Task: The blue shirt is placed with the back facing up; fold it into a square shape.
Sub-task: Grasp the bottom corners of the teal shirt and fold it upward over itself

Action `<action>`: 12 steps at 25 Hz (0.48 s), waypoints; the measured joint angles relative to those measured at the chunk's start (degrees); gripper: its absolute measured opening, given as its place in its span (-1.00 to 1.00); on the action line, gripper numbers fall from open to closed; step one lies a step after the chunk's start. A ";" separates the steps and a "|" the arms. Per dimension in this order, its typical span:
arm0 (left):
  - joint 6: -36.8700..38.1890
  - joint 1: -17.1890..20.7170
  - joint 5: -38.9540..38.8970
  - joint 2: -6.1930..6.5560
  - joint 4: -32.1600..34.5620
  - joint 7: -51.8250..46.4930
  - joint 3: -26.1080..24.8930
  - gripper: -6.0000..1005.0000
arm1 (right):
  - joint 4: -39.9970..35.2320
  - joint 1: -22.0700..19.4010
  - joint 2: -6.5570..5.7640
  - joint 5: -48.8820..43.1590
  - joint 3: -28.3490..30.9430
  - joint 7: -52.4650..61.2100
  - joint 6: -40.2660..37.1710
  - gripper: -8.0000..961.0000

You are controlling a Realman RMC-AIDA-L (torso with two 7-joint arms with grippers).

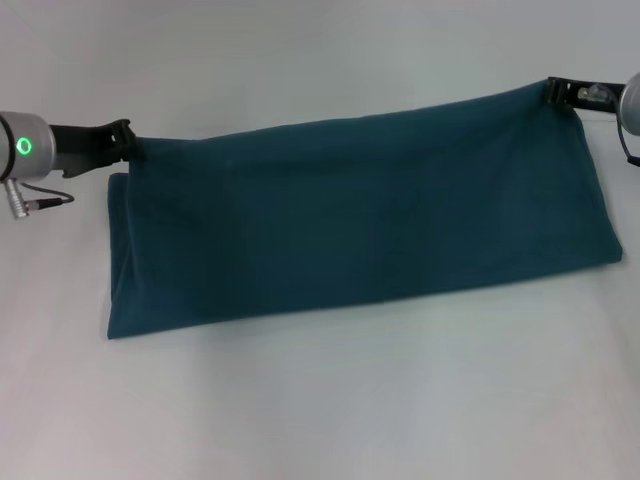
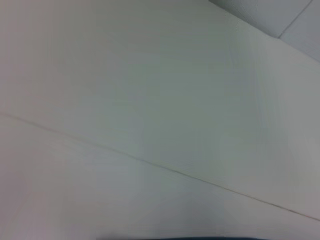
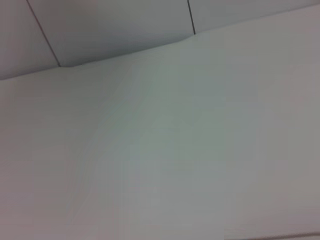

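Note:
The blue shirt (image 1: pixel 360 215) shows in the head view as a long dark teal band of cloth, wider than tall, with no lettering visible. My left gripper (image 1: pixel 127 146) is shut on its far left corner. My right gripper (image 1: pixel 556 92) is shut on its far right corner, which sits farther back. The far edge runs taut between the two grippers. The near edge rests on the white table (image 1: pixel 320 410). A thin teal sliver of the shirt (image 2: pixel 200 238) edges the left wrist view. The right wrist view shows no cloth.
White tabletop (image 1: pixel 300 60) surrounds the shirt on all sides. A faint seam line (image 2: pixel 150 161) crosses the table in the left wrist view. Beyond the table edge, grey tiled floor (image 3: pixel 115 25) shows in the right wrist view.

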 joint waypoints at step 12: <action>-1.00 0.13 0.00 -0.53 0.28 -0.40 0.10 -0.92 | 1.18 1.23 -0.12 0.00 -0.90 -0.31 1.82 -0.79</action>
